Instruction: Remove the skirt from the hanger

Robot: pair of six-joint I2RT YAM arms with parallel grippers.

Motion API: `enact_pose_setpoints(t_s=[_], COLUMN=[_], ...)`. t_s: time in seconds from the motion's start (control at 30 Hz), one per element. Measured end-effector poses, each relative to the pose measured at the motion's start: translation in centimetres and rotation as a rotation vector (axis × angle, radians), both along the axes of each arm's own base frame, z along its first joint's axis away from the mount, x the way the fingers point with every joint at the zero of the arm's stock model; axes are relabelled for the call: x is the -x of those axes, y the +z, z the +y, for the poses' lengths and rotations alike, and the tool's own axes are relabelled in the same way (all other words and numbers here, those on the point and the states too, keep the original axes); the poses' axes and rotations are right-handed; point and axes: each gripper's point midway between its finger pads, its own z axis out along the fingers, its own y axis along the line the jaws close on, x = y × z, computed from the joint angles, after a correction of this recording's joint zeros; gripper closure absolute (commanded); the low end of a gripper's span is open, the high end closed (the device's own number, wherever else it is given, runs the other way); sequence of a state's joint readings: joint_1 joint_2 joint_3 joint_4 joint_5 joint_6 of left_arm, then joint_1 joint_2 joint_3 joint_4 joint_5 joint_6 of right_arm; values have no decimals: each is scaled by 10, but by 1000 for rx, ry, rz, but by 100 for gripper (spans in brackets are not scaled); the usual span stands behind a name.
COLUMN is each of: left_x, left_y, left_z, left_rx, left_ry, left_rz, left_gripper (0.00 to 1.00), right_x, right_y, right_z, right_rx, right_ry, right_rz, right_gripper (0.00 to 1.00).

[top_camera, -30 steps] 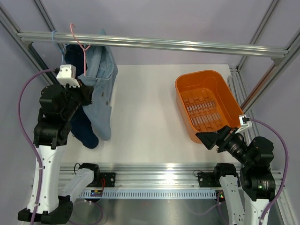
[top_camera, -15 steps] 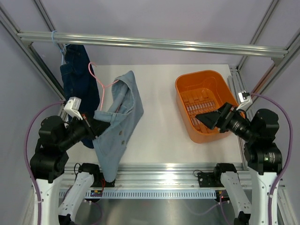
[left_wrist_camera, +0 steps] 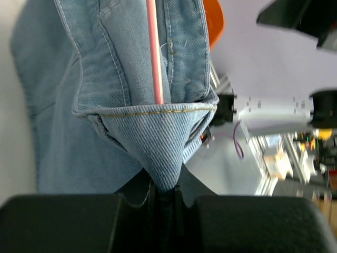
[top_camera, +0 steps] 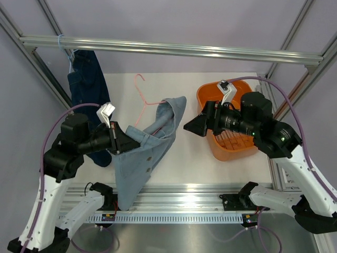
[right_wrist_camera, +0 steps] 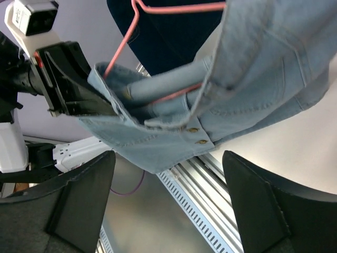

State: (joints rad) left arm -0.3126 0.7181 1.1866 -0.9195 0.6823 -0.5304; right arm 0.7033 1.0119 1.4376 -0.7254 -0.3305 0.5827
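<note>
Mid-removal: left claw (left_wrist_camera: 166, 185) clenched on the skirt (top_camera: 150, 150) waistband, pink hanger (left_wrist_camera: 154, 52) threaded inside. Right claw (top_camera: 190, 127), spread at 3 o'clock, should grip the hanger next.

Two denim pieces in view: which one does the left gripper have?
The light blue skirt, with the pink hanger threaded in its waistband, pinched in the left gripper. The dark navy garment hangs apart, from the rail at back left.

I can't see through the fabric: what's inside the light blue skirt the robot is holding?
A pink hanger: its hook sticks out above the skirt, and one wire runs inside the waistband. The denim hides its remaining shape.
</note>
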Motion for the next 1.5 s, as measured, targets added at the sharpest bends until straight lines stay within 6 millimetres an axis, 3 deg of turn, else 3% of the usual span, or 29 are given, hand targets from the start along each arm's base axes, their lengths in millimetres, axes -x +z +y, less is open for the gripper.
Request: enact_pose_setpoints(t_s=[0.13, 0.23, 0.4, 0.53, 0.7, 1.03, 1.1, 1.13, 1.17, 1.2, 1.23, 1.3, 1.37, 1.43, 1.5], left_x=[16, 30, 47, 53, 55, 64, 67, 68, 69, 69, 69, 72, 72, 73, 75], left_y=[-7, -12, -20, -27, -28, -23, -21, -21, -20, -20, -19, -18, -16, -8, 2], left_z=[-8, -8, -2, 0, 0, 2, 2, 3, 3, 3, 3, 3, 3, 3, 4], left_rx=[-16, -18, -14, -12, -12, 6, 14, 17, 19, 22, 25, 32, 38, 55, 74], left_ry=[-83, -117, -128, -126, -131, -142, -144, -144, -145, -144, -142, -145, -145, -141, -140], left_rz=[20, 16, 9, 17, 25, 17, 13, 12, 10, 10, 8, 16, 7, -16, -40], left_gripper=[100, 100, 100, 100, 100, 100, 100, 100, 100, 100, 96, 78, 44, 22, 15], right_x=[-4, 1, -7, -21, -23, -32, -34, -36, -37, -37, -35, -34, -33, -34, -38], right_y=[6, 15, 22, 16, 1, -23, -24, -24, -24, -25, -25, -32, -38, -43, -46], right_z=[19, 47, 86, 109, 136, 166, 168, 168, 168, 168, 169, 165, 162, 159, 154], right_rx=[15, 32, 57, 87, 131, 212, 221, 225, 229, 233, 234, 278, 308, 332, 354], right_ry=[12, 55, 74, 70, 102, 111, 106, 101, 100, 99, 109, 114, 111, 93, 56], right_rz=[-13, -43, -79, -81, -81, -117, -130, -136, -141, -145, -147, -161, -161, -154, -148], right_gripper=[14, 15, 28, 28, 28, 31, 42, 53, 68, 100, 100, 100, 100, 100, 100])
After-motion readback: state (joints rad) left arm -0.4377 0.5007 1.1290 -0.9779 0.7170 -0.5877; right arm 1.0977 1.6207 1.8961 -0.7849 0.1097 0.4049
